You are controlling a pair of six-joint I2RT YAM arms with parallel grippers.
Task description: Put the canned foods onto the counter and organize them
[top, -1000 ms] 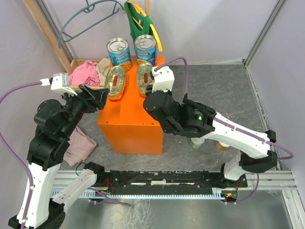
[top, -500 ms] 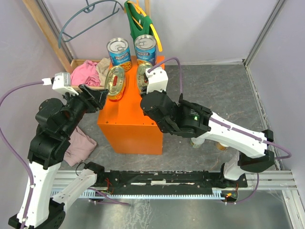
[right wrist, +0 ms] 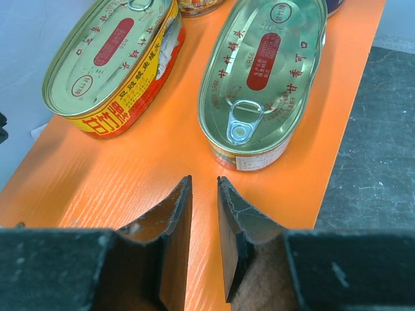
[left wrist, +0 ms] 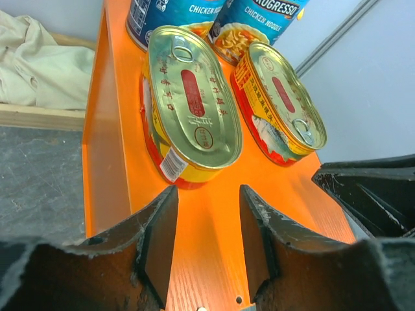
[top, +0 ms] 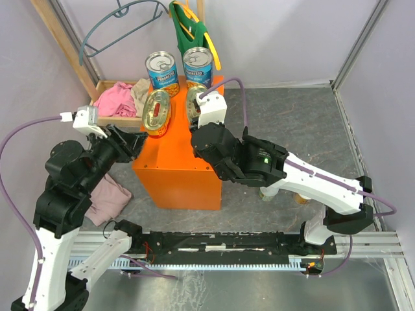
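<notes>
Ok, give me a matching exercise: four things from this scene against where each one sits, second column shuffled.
1 tall blue cans
2 oval tins
3 pink cloth
4 mauve cloth

a in the wooden tray
b at the back of the orange box top
c on the grey table
d mid orange box, before the tall cans

Pairs: 1-b, 2-d, 3-a, 4-c
</notes>
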